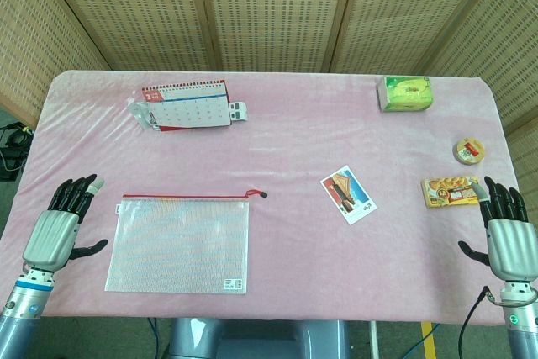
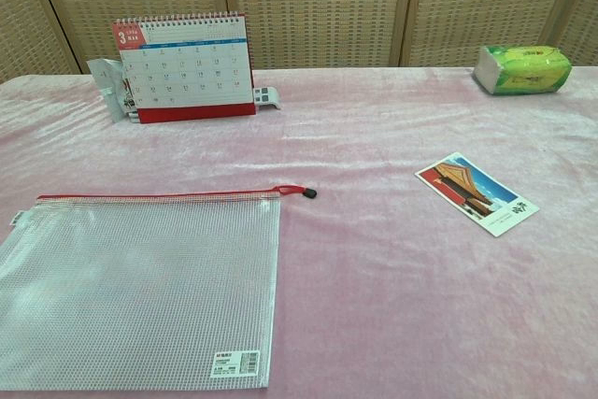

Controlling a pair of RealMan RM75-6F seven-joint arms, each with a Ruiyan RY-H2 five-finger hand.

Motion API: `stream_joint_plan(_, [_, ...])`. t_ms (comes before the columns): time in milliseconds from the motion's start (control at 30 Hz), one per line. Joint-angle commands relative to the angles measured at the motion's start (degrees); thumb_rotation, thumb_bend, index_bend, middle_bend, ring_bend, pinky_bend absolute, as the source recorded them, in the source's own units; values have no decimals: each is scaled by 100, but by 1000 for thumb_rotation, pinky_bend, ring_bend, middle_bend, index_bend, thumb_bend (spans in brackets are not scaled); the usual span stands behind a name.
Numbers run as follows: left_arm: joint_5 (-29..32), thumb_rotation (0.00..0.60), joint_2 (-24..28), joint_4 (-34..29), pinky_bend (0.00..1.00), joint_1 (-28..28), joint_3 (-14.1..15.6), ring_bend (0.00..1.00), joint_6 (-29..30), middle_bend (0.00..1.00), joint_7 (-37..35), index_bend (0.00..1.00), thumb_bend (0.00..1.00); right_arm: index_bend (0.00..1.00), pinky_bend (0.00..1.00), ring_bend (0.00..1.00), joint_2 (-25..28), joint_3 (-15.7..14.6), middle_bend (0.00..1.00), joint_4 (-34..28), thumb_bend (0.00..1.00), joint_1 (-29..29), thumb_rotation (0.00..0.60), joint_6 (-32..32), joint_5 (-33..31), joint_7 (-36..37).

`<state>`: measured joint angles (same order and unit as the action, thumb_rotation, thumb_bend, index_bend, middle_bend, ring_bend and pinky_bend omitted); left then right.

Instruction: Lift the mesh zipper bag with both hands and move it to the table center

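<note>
The left robot hand point(image 1: 57, 229) is held above the front left edge of the table point(image 1: 286, 132), fingers spread and holding nothing, just beside the left side of the mesh zipper bag point(image 1: 179, 243) but not touching it. The right robot hand point(image 1: 507, 237) is held above the front right edge, likewise released with its fingers apart, its fingertips close to a small orange snack packet point(image 1: 451, 191). The bag lies flat on the pink cloth toward the front left, its red zipper strip along the far edge and the zipper pull point(image 2: 308, 192) at its right end; a small white label point(image 2: 235, 362) shows in its near right corner. Toward the middle right lies a picture card point(image 1: 348, 194), turned at an angle. Further back stand a desk calendar point(image 1: 187, 105) on the left and a green tissue pack point(image 1: 407, 93) on the right, with a small round tin point(image 1: 470, 150) by the right edge.
</note>
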<state>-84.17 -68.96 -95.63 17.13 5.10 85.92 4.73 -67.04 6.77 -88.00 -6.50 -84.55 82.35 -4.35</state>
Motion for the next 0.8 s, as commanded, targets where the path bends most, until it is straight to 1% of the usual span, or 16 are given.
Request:
stream_joint_plan(33, [-17,600,-18,15,0,-27,-42,0,-38,0,31,0,0,64,0,0,4,-3,0,-4,0,0,600,5,0,5])
stream_joint_plan(300, [-45,600,-141,24,0,46,-214,0,-300,0,236,0,0,64,0,0,29,-14,0,-9,0,-3,600,49,-15,47])
stream_joint_plan(333, [-57,600,-162,0,31,111,-258,44,-392,33,289,0,0,64,0,0,25,-12,0,-3,0,-9,600,62,-22,41])
stream_joint_plan(367, [-78,600,-176,-39,98,202,-318,118,-499,112,356,0,0,64,0,0,22,-10,0,2,0,-15,600,76,-30,35])
stream_joint_plan(400, [-100,600,-190,-70,251,275,-373,264,-568,272,397,0,0,64,0,0,19,-8,0,6,0,-21,600,86,-34,32])
stream_joint_plan(433, [-166,600,-229,-102,443,402,-482,432,-646,463,433,5,0,64,0,0,15,-8,0,13,0,-28,600,100,-38,28])
stream_joint_plan(467, [-229,600,-306,-137,557,579,-616,520,-780,572,427,30,0,63,0,0,12,-9,0,19,0,-34,600,111,-40,25])
stream_joint_plan(500, [-236,600,-368,-155,678,755,-735,609,-964,673,439,96,0,64,0,0,6,-5,0,27,0,-40,600,121,-48,16])
stream_joint_plan(533, [-255,600,-428,-153,772,896,-840,684,-1082,747,486,184,0,64,0,0,2,-3,0,31,0,-43,600,126,-54,9])
stream_joint_plan(567, [-214,600,-586,-91,830,1149,-1054,733,-1291,792,671,246,0,63,0,0,-5,-2,0,38,0,-48,600,133,-60,-7])
stream_joint_plan(600, [-82,600,-981,21,909,1723,-1461,803,-1803,852,955,314,0,64,0,0,-23,-9,0,51,0,-57,600,147,-58,-53])
stream_joint_plan(633, [208,600,-1217,154,966,1961,-1663,865,-2084,902,1172,363,0,64,0,0,-38,-11,0,57,0,-66,600,163,-64,-72])
stream_joint_plan(700, [558,600,-1474,274,1000,2202,-1851,930,-2350,956,1492,412,0,64,0,0,-53,-11,0,70,0,-78,600,194,-83,-85])
stream_joint_plan(767, [1039,600,-1908,561,1000,2631,-2077,950,-2771,974,1977,426,0,64,0,0,-79,-4,0,112,0,-105,600,273,-147,-110])
stream_joint_plan(800, [1218,600,-2066,693,1000,2764,-2133,953,-2888,977,2149,431,0,64,0,0,-87,-1,0,122,0,-112,600,298,-169,-113])
